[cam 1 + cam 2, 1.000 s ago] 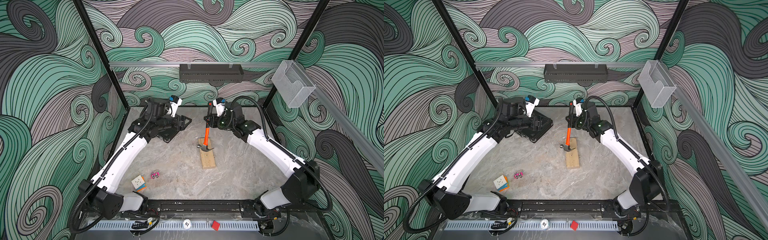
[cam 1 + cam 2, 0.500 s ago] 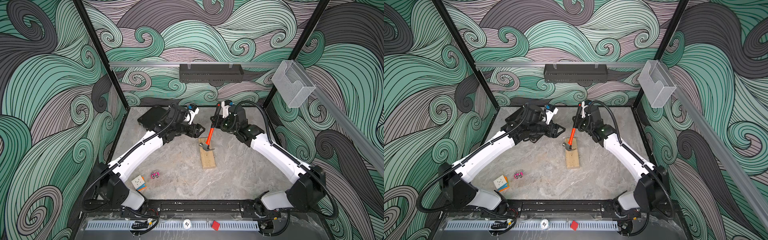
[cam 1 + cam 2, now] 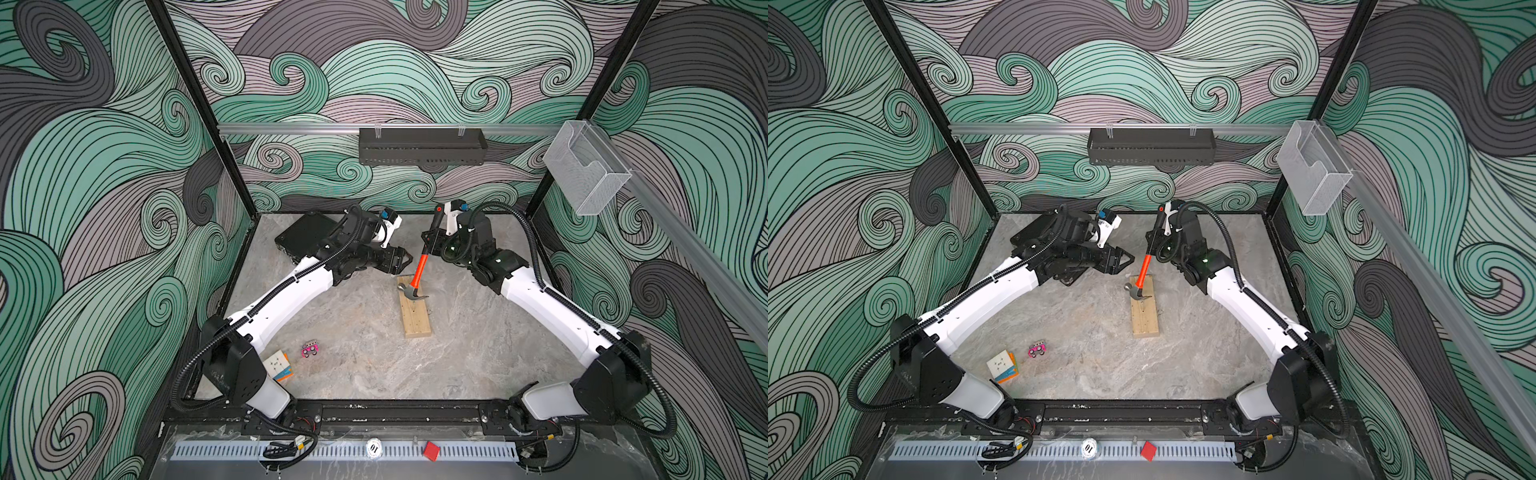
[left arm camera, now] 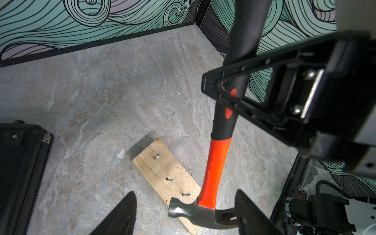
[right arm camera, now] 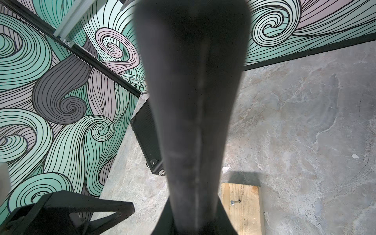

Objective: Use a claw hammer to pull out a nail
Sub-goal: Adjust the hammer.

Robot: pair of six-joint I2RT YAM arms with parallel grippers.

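Note:
The claw hammer (image 3: 420, 270) (image 3: 1144, 269) stands nearly upright, its handle leaning toward the back wall. Its grey head hangs in the air above a wooden block (image 3: 417, 322) (image 3: 1145, 320). My right gripper (image 3: 431, 245) (image 3: 1156, 246) is shut on the black handle (image 5: 193, 101). My left gripper (image 3: 405, 259) (image 3: 1127, 259) hangs open just left of the orange neck (image 4: 215, 168), touching nothing. Three nails stick up from the block (image 4: 160, 171). The claw hooks no nail.
A black case (image 3: 305, 235) (image 4: 20, 173) lies at the back left, behind the left arm. A colour cube (image 3: 277, 365) and a pink toy car (image 3: 310, 349) sit at the front left. A black shelf (image 3: 422, 146) and a clear bin (image 3: 586, 166) hang on the walls.
My left arm has swung right, from over the black case to beside the hammer. The hammer's handle has tipped to the right while its head stayed in the air above the block.

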